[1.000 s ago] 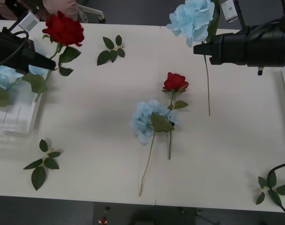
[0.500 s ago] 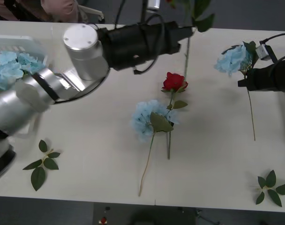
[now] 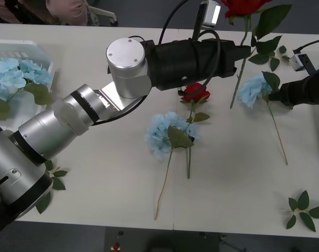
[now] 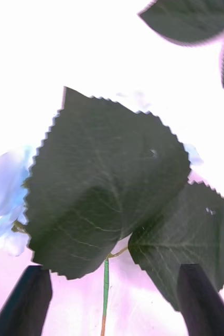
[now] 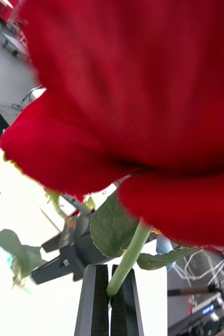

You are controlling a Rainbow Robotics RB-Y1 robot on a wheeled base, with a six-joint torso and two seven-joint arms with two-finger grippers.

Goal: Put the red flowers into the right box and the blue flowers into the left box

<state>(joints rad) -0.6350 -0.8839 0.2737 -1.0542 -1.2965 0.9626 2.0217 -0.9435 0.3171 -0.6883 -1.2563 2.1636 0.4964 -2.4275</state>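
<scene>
- A red rose [image 3: 247,6] is held high by the left claw [image 3: 245,51], far over on the right half of the counter [image 3: 96,178]. In the left wrist view the two black fingers [image 5: 95,299] are pinched tight on the green stem [image 5: 127,260].
- A blue flower [image 3: 252,90] lies on the counter at the right claw [image 3: 279,94]. In the right wrist view its fingers [image 4: 28,299] are spread wide on both sides of the thin stem [image 4: 106,294], with nothing pinched.
- Some blue flowers [image 3: 15,76] are already lying in the left box [image 3: 31,50], at the counter's far left corner.
- One more red rose [image 3: 195,93] and one more blue flower [image 3: 162,134] are left in the middle, with their stems side by side.
- The step in hand looks like the carrying of the red rose toward the right box.
- Next, the right claw probably has to reach for the rose's stem and take it over from the left claw.
- The two arms are close together on the right, so little room is left there. The near part of the counter is much more open.
</scene>
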